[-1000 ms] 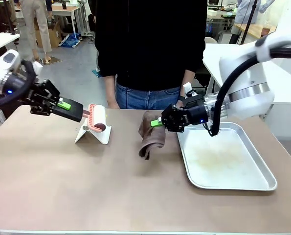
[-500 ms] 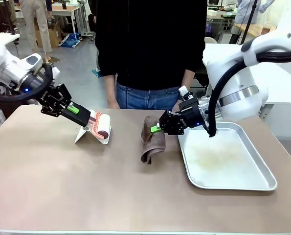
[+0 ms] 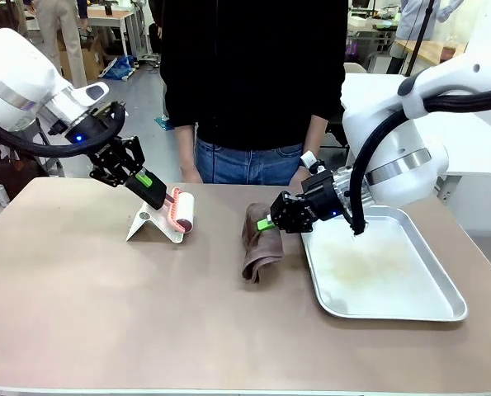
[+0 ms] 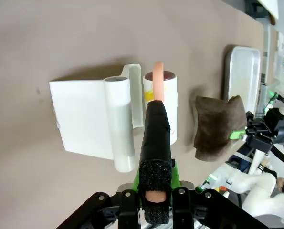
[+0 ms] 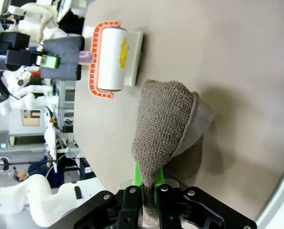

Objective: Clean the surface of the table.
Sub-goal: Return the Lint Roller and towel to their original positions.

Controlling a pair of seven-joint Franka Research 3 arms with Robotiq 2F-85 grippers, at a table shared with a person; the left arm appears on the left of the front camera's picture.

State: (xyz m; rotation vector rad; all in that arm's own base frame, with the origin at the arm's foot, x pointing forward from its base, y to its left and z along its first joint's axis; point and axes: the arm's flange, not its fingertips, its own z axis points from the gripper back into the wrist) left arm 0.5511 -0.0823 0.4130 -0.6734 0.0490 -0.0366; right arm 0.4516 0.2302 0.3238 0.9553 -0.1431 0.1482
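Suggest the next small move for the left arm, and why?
Probably lift the lint roller a little, clear of its white stand, then carry it out over the table. The left hand is shut on the roller's handle, and the roller sits against the stand, not yet on the bare tabletop.

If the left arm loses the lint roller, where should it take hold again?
By the black handle, coming in along its length from the free end, as the left gripper does now. The handle is thick and wrapped in foam, while the white sticky roll rests by the white folded stand on the beige-brown table.
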